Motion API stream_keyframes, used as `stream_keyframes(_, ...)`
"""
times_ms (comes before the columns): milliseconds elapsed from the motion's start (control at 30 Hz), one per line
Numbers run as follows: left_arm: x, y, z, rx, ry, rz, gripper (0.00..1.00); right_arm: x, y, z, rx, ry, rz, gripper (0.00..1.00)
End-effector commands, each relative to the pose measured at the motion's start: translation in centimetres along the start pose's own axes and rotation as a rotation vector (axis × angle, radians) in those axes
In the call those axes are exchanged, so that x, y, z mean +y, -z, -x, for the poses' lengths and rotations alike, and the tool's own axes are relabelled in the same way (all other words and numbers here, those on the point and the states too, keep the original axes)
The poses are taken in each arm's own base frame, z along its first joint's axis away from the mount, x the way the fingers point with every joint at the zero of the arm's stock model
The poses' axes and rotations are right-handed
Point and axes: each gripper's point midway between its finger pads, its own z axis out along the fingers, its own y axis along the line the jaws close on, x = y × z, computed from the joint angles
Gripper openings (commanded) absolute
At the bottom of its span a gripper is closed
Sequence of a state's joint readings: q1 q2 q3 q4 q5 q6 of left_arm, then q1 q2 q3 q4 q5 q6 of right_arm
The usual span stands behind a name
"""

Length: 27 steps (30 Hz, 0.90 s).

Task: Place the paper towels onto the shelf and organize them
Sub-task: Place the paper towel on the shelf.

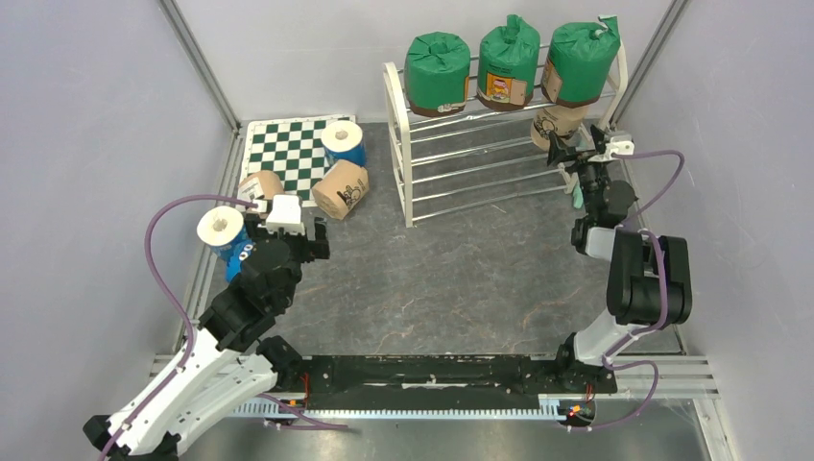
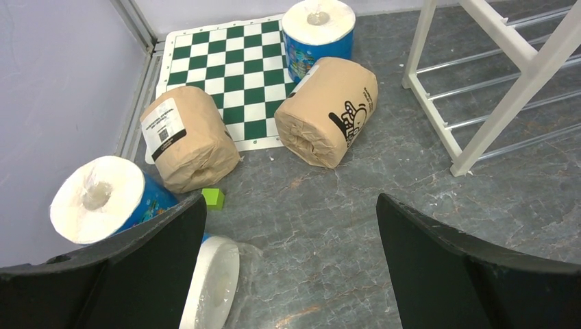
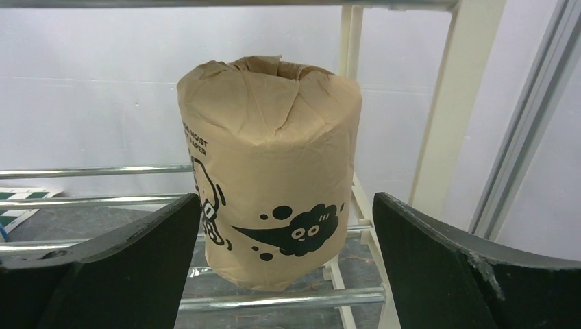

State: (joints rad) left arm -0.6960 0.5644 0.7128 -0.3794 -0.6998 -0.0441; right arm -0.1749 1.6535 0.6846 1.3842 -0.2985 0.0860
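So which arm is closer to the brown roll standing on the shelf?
Right. The right end effector sits open just in front of the brown roll on the shelf; the left end effector is far off, near the chessboard.

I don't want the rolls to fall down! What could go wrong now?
The tan roll stands upright on the shelf's thin rods, just ahead of the right hand's open fingers. A nudge while backing off might topple it.
Near the open left hand, another tan roll lies on its side and could roll away if pushed.
A blue-wrapped roll sits close beside that hand's finger and might get bumped.
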Motion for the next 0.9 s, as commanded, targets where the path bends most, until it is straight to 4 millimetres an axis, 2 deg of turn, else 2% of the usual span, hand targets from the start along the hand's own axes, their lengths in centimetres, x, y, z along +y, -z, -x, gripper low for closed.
stream_keyframes(0, -0.1, 0.0, 0.5, -0.027, 0.057, -0.003, 1.0, -0.2, 0.0, 3.4, -0.094, 0.043, -0.005, 0.98)
stream_keyframes(133, 0.0, 0.1, 0.7, -0.032, 0.063, -0.002, 1.0, 0.1, 0.3, 3.9, -0.098, 0.039, 0.002, 0.98)
stream_keyframes(333, -0.2, 0.1, 0.6, -0.03, 0.062, -0.009, 1.0, 0.6, 1.9, 4.2, -0.076, 0.024, -0.004, 0.98)
stream_keyframes(500, -0.5, -0.1, 0.5, -0.022, 0.06, -0.019, 1.0, 1.2, 4.3, 3.7, 0.011, -0.007, -0.017, 0.98)
stream_keyframes(600, -1.1, -0.3, 0.3, -0.008, 0.062, -0.038, 1.0, 1.9, 6.2, 3.5, 0.078, -0.097, -0.039, 0.98)
stream_keyframes(733, -2.3, -0.9, -0.2, 0.03, 0.071, -0.078, 1.0, 4.7, 9.3, 3.0, 0.105, -0.23, -0.019, 0.98)
stream_keyframes(867, -3.5, -1.5, -0.4, 0.082, 0.106, -0.105, 1.0, 8.7, 10.9, 2.0, 0.159, -0.31, 0.064, 0.98)
